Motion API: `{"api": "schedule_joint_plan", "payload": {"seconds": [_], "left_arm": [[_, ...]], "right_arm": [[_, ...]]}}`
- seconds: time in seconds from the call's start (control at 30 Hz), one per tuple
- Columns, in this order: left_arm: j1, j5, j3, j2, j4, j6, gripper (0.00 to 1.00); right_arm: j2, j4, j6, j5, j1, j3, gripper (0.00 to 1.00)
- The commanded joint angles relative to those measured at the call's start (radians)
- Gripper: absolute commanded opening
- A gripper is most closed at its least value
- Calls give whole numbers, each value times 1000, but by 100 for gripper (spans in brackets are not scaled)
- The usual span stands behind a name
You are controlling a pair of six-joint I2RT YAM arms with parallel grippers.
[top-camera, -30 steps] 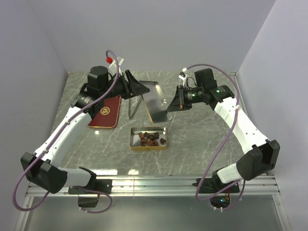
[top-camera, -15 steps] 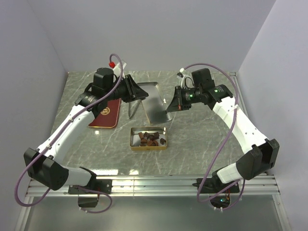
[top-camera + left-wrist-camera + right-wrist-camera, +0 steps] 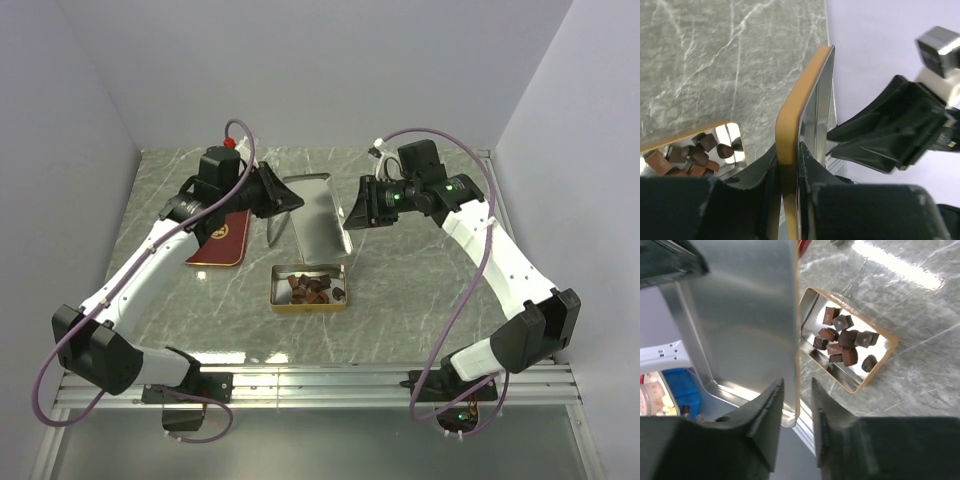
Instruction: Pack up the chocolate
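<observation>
On the left of the top view, a flat red tin (image 3: 222,238) lies on the gray marble table (image 3: 420,290). Next to it, the left gripper (image 3: 288,198) pinches one edge of a shiny tin lid (image 3: 318,215) with a gold rim. Its fingers press on both sides of the rim, and the lid is held up, tipped on its side. At the lid's other edge is the right gripper (image 3: 350,218). Its fingers are spread, one on each side of the edge, not squeezing it. Below the lid, in the middle of the view, a gold tin (image 3: 276,292) sits open on the table. The chocolate (image 3: 311,289) is inside it in a little pile.
</observation>
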Motion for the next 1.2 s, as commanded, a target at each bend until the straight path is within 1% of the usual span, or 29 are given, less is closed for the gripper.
{"api": "schedule_joint_plan", "payload": {"seconds": [0.0,0.07,0.13,0.2,0.27,0.3,0.43,0.5,0.6,0.63,0.7,0.73,0.83,0.93,1.07,1.17], "left_arm": [[-4,-35,2,7,15,-49,5],[-3,-41,15,27,-10,-55,4],[-4,-43,29,48,-28,-76,1],[-3,-40,33,61,-32,-120,0],[-4,-17,35,74,-22,-160,0],[-3,-9,38,80,-15,-194,0],[-4,19,59,111,1,-259,2],[-3,11,94,140,-42,-280,3],[8,43,154,176,-108,-297,4],[14,58,167,197,-122,-302,3],[19,91,199,215,-124,-309,3],[20,109,214,238,-160,-315,3],[22,152,266,272,-202,-302,4],[25,155,277,274,-196,-308,5],[31,184,285,281,-209,-308,6],[37,200,283,285,-214,-303,7]], "right_arm": [[-13,14,-9,64,5,64,44],[-34,15,-28,150,7,72,51],[-80,46,-51,223,5,67,53],[-117,95,-68,248,12,48,57],[-175,132,-94,276,18,12,59],[-194,167,-101,282,22,-1,61],[-315,273,-158,282,77,-90,63],[-373,340,-209,272,100,-155,64],[-409,374,-291,242,127,-209,65],[-425,377,-342,241,139,-216,65],[-448,392,-385,239,166,-242,65],[-452,394,-419,254,177,-249,65],[-459,393,-474,294,223,-253,65],[-447,380,-518,324,277,-242,65],[-418,343,-581,415,349,-215,65],[-398,323,-620,448,398,-206,65]]}}
